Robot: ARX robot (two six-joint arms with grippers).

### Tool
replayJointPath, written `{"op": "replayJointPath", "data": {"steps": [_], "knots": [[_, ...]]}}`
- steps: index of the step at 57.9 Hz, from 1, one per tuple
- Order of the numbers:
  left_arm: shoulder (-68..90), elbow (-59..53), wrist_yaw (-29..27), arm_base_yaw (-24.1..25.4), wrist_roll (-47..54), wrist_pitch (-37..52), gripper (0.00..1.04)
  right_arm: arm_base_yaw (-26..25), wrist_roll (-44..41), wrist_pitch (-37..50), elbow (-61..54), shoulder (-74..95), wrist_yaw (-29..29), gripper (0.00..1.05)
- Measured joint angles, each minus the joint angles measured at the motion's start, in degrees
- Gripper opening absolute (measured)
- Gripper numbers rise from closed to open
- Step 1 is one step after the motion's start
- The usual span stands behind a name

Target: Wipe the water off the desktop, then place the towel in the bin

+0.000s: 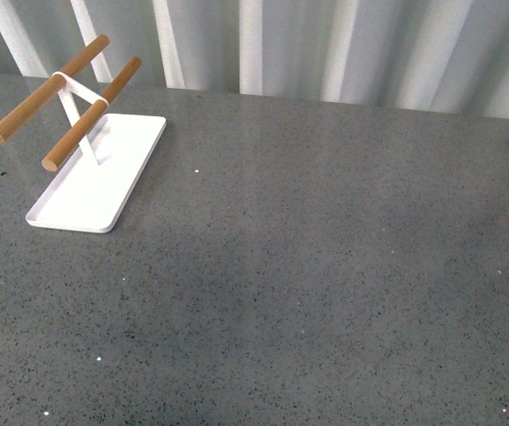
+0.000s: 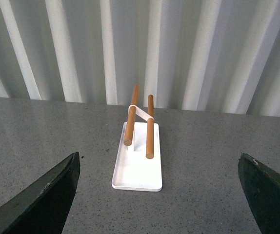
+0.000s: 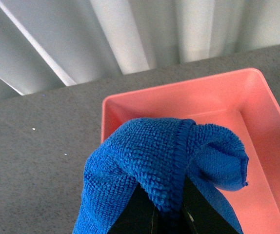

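Here the right gripper (image 3: pixel 165 214) is clenched on a bunched fold of the blue microfibre towel (image 3: pixel 150 156), held in the air at the near rim of the pink bin (image 3: pixel 179 100). Letting go from this spot could, I judge, drape the cloth over that rim or drop it onto the speckled desktop (image 3: pixel 28 161); its fuzzy pile might also cling. The left gripper (image 2: pixel 158 168) hangs spread wide, empty.
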Motion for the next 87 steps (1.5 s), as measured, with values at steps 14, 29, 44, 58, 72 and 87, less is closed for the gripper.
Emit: {"op": "replayJointPath", "data": {"steps": [14,29,44,58,72,87], "knots": [[0.00,0.00,0.00,0.00,0.00,0.00,0.98,-1.62,-5.90,-0.59,1.51,7.19,4.96,0.03],[0.00,0.00,0.02,0.00,0.00,0.00,0.98,0.55,-11.02,-4.59,6.36,11.72,6.73,0.49],[0.00,0.00,0.00,0.00,0.00,0.00,0.98,1.84,-13.42,-5.22,6.71,11.69,7.23,0.93],[0.00,0.00,0.00,0.00,0.00,0.00,0.98,0.72,-14.14,-11.61,6.75,11.85,3.21,0.98],[0.00,0.00,0.00,0.00,0.00,0.00,0.98,-2.47,-8.48,-17.53,8.00,13.44,-6.14,0.98],[0.00,0.00,0.00,0.00,0.00,0.00,0.98,-3.34,-9.22,-20.50,8.02,14.40,-14.84,0.98]]}}
